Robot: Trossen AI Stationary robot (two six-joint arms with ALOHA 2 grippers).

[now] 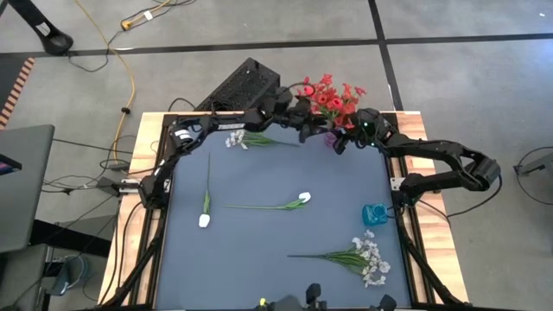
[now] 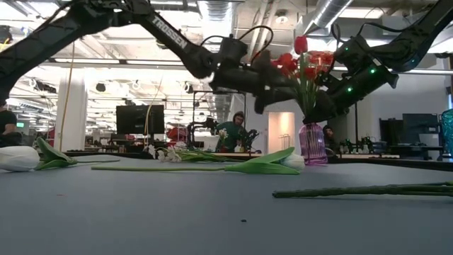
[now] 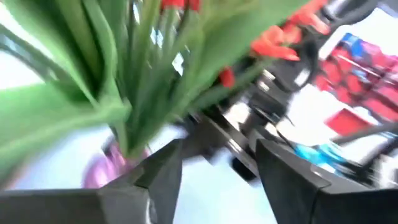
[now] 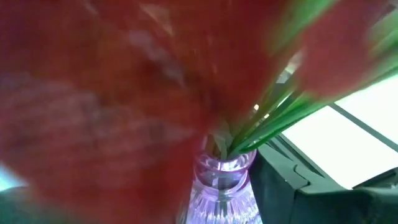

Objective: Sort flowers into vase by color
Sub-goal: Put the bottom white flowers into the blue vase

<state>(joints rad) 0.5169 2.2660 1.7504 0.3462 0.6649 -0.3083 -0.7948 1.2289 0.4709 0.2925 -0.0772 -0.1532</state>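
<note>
A pink glass vase point(image 1: 331, 138) stands at the table's far edge and holds red flowers point(image 1: 330, 98) on green stems. In the low view the vase point(image 2: 313, 145) stands upright on its base. My left gripper point(image 3: 217, 171) is open, close to the stems point(image 3: 134, 74) on the vase's left, and grips nothing. My right gripper point(image 1: 349, 138) is at the vase's right, at its neck point(image 4: 225, 168); only one finger point(image 4: 292, 186) shows behind the red blur. White tulips point(image 1: 304, 199) point(image 1: 205, 219) and white sprays point(image 1: 237, 138) point(image 1: 369, 259) lie flat on the mat. My right gripper has the one finger that shows right next to the vase's rim point(image 4: 249, 158), slanting down from the table's right. Whether it touches the glass, I cannot tell. My left gripper touches nothing.
A small blue vase point(image 1: 373, 213) stands near the mat's right edge. A black mesh box point(image 1: 244, 85) sits behind the table's far edge. Cables run along the left side. People and screens show in the room beyond the table.
</note>
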